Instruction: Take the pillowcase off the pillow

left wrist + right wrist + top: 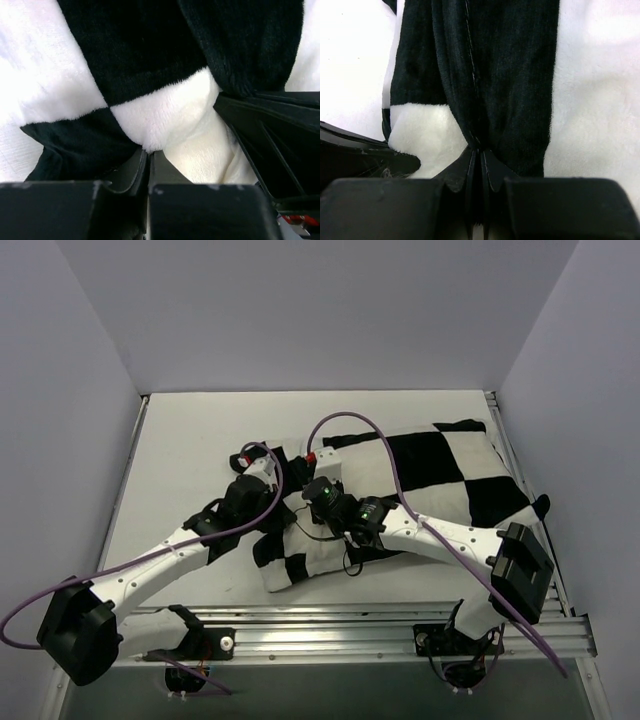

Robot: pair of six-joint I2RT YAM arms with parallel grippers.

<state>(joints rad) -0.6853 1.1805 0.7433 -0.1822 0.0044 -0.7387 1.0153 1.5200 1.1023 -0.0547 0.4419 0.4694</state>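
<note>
The black-and-white checkered pillowcase (440,475) lies across the right half of the table, plump with the pillow inside; the pillow itself is hidden by the cover. Both grippers meet at its bunched left end. My left gripper (287,468) is shut, pinching a fluffy white fold of the pillowcase (160,120) at its fingertips (149,152). My right gripper (318,482) is shut on a black seamed fold of the pillowcase (485,75), the cloth gathered into its tips (480,150). A smoother cream surface (210,155) shows under the fold; pillow or lining, I cannot tell.
The white table (190,460) is boxed in by pale walls on the left, back and right. A metal rail (350,625) runs along the near edge by the arm bases. Purple cables (380,435) loop above the grippers. The right gripper's black body (270,135) sits close beside my left one.
</note>
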